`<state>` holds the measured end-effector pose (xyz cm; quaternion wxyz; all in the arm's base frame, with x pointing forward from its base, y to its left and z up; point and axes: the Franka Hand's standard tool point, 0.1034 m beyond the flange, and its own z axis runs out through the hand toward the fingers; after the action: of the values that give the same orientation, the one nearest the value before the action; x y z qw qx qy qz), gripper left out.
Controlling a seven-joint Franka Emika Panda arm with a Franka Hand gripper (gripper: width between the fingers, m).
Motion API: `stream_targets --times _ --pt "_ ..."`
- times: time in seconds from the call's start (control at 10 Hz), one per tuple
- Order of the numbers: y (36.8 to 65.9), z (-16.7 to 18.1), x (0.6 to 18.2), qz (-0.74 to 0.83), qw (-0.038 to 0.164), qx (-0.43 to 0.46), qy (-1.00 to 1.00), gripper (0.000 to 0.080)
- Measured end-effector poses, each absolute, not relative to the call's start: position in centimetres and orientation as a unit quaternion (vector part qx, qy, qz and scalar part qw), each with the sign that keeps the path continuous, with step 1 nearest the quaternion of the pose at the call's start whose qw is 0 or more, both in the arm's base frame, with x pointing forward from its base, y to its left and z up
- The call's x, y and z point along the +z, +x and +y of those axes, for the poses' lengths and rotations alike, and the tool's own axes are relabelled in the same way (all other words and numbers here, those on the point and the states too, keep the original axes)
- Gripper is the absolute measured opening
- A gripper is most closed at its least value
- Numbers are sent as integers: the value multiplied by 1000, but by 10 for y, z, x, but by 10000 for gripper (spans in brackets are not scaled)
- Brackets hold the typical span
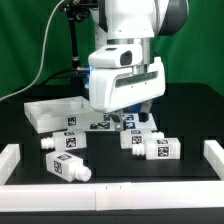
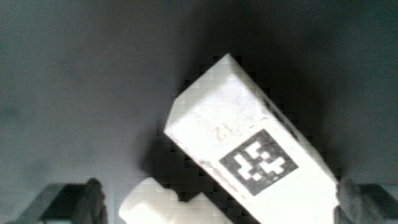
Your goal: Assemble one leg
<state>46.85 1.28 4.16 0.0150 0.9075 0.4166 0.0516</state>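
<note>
In the exterior view, several white legs lie on the black table: two at the left (image 1: 62, 143) (image 1: 67, 169) and two at the right (image 1: 138, 140) (image 1: 161, 150). The large white tabletop (image 1: 52, 112) lies at the back left. My gripper (image 1: 128, 118) hangs low behind the right pair. In the wrist view one leg (image 2: 249, 130) lies slanted, tag up, with its round peg (image 2: 169, 205) toward the gripper (image 2: 222, 207). The dark fingers (image 2: 80, 200) stand apart on either side of it, and the gripper is open. I cannot tell which leg this is.
The marker board (image 1: 100, 124) lies under the arm, between the tabletop and the right legs. White rails border the table at the left (image 1: 8, 160), the right (image 1: 214, 158) and the front (image 1: 130, 187). A green backdrop and cables stand behind.
</note>
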Motion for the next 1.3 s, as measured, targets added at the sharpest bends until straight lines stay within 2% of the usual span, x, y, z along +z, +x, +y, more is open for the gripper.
stream_targets --times 0.5,0.7,0.9,1.0,1.1,1.3 --pt "451 21 9 423 10 51 905 649" --pt "452 21 10 423 11 52 905 649" --pt "451 21 10 423 11 51 905 402" --pt "452 21 10 423 11 52 905 402" --pt "452 21 10 423 11 52 905 282" --pt "439 31 13 427 11 59 902 282"
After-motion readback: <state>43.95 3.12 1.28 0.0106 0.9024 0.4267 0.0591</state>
